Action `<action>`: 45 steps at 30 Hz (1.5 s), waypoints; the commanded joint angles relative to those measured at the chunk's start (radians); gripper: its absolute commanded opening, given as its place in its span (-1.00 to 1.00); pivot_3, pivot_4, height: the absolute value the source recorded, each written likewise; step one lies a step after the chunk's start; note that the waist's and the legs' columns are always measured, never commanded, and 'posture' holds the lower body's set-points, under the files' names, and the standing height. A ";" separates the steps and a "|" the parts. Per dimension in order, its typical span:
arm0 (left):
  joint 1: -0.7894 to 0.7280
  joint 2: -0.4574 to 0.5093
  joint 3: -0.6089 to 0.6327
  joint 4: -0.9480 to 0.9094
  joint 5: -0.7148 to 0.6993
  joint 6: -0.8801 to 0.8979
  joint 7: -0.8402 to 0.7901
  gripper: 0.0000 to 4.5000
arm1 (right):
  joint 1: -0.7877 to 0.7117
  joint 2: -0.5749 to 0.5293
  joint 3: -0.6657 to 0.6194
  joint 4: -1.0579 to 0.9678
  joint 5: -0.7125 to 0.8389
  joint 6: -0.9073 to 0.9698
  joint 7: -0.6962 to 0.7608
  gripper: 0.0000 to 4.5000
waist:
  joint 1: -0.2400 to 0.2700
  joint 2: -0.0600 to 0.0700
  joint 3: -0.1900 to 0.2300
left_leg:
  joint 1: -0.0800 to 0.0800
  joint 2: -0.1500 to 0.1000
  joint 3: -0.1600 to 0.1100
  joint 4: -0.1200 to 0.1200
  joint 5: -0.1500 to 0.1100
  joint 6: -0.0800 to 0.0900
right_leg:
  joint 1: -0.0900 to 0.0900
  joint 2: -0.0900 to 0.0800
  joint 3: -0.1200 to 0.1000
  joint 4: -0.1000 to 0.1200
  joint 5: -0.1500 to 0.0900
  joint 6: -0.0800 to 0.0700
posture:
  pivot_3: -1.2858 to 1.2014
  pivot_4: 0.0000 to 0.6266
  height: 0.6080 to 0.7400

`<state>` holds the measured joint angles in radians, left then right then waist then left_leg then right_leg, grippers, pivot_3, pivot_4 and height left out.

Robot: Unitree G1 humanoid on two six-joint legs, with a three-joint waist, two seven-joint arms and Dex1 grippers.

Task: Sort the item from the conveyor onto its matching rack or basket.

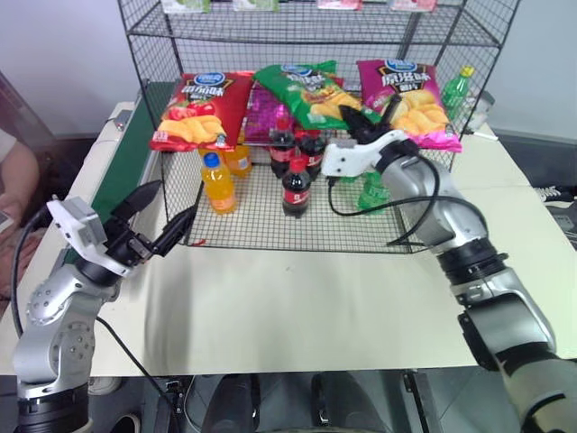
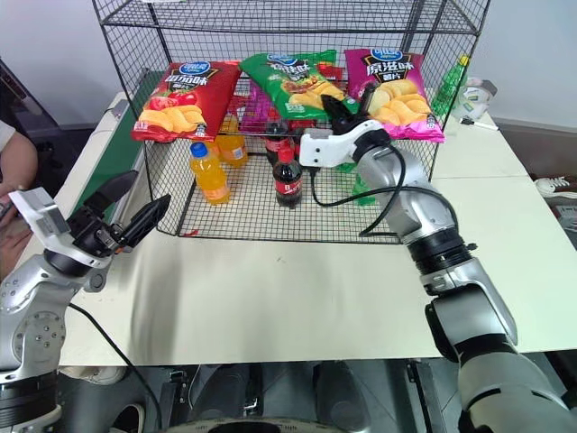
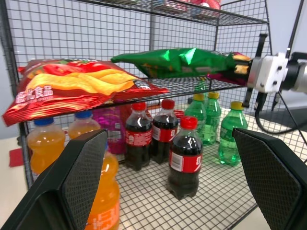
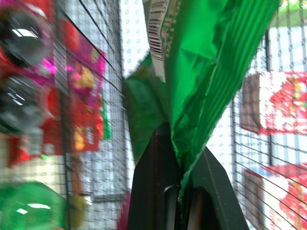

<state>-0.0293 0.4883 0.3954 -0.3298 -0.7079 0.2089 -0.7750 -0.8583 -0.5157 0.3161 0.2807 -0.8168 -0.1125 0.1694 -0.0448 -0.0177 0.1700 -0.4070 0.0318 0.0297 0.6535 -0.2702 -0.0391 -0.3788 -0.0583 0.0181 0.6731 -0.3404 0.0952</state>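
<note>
Right wrist view: end effector [image 4: 184, 184] pinching crisp bag [image 4: 206, 72]

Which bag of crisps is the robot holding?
The green crisp bag, the middle one on the rack's shelf. The right gripper is shut on its edge. The red bag and the magenta bag beside it lie untouched.

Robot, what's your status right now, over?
Right hand shut on green bag, bag lying on rack shelf between red bag and magenta bag. Left hand open, empty, off rack. Nothing blocking.
</note>
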 commanded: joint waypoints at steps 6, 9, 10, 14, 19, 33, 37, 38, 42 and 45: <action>-0.003 0.009 -0.006 -0.021 0.008 -0.025 -0.004 1.00 | -0.018 0.045 -0.043 -0.087 0.118 0.013 0.056 -0.21 | 0.000 0.000 0.000 | 0.000 0.000 0.000 0.000 0.000 0.000 | 0.000 0.000 0.000 0.001 0.000 0.000 | 0.03 -0.52 0.98; -0.002 0.006 -0.011 -0.022 0.008 -0.025 -0.004 1.00 | -0.014 0.059 -0.037 -0.127 0.138 0.018 0.081 0.36 | 0.000 0.000 0.000 | 0.000 0.000 0.000 0.000 0.000 0.001 | -0.001 0.000 0.000 0.002 0.000 0.000 | 0.03 -0.52 0.98; -0.001 0.004 -0.014 -0.021 0.011 -0.028 -0.005 1.00 | -0.011 0.062 -0.035 -0.146 0.141 0.018 0.088 0.36 | 0.000 0.000 0.000 | 0.000 0.000 0.000 0.001 -0.001 0.001 | -0.001 0.000 0.000 0.002 0.000 0.000 | 0.03 -0.52 0.98; -0.001 0.000 -0.021 -0.019 0.016 -0.034 -0.006 1.00 | -0.006 0.074 -0.041 -0.218 0.175 0.017 0.124 0.36 | 0.000 0.000 0.000 | 0.000 0.000 0.000 0.001 -0.002 0.003 | -0.001 0.000 0.000 0.003 0.000 0.000 | 0.03 -0.52 0.98; 0.006 -0.004 -0.027 -0.018 0.020 -0.039 -0.010 1.00 | -0.002 0.107 -0.030 -0.250 0.229 -0.017 0.142 0.36 | 0.000 0.000 0.000 | 0.000 0.000 0.000 0.002 -0.002 0.003 | -0.001 0.000 0.000 0.005 0.000 0.000 | 0.03 -0.52 0.98; 0.022 0.015 -0.023 -0.026 0.017 -0.029 -0.015 1.00 | 0.020 0.227 -0.050 -0.238 0.490 -0.091 0.224 0.36 | 0.000 0.000 0.000 | 0.000 0.001 -0.001 0.007 -0.003 0.004 | -0.001 0.001 0.000 0.009 0.000 0.000 | 0.03 -0.52 0.98; 0.039 0.041 0.002 -0.022 0.007 -0.022 -0.030 1.00 | 0.036 0.263 -0.100 -0.186 0.568 -0.059 0.218 0.36 | 0.000 0.000 0.000 | 0.000 0.001 -0.001 0.008 -0.003 0.005 | -0.001 0.000 0.000 0.009 0.000 0.000 | 0.03 -0.52 0.98; 0.041 0.043 0.003 -0.021 0.005 -0.023 -0.030 1.00 | 0.028 0.266 -0.102 -0.166 0.570 -0.063 0.214 0.36 | 0.000 0.000 0.000 | 0.000 0.001 -0.001 0.008 -0.003 0.005 | -0.001 0.000 0.000 0.010 0.000 0.000 | 0.03 -0.52 0.98; 0.078 0.069 0.016 -0.076 -0.089 0.095 0.007 1.00 | 0.021 0.315 -0.201 -0.197 0.805 0.014 0.281 0.36 | 0.000 0.000 0.000 | -0.001 0.001 -0.001 0.008 -0.003 0.005 | -0.001 0.000 0.000 0.010 0.000 0.000 | 0.03 -0.52 0.98; 0.124 0.116 0.039 -0.096 -0.089 0.146 0.024 1.00 | 0.090 0.286 -0.283 -0.331 1.065 0.167 0.425 0.36 | 0.002 0.000 0.000 | -0.001 0.001 -0.001 0.008 -0.003 0.006 | -0.002 0.000 0.000 0.009 0.000 0.000 | 0.03 -0.52 0.98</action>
<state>0.0806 0.5759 0.3823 -0.3896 -0.7891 0.3371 -0.7614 -0.7934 -0.2087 0.0953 0.0574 0.0943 -0.0156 0.5221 -0.0431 -0.0177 0.1700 -0.4085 0.0332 0.0274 0.6611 -0.2737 -0.0331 -0.3797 -0.0582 0.0169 0.6822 -0.3405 0.0950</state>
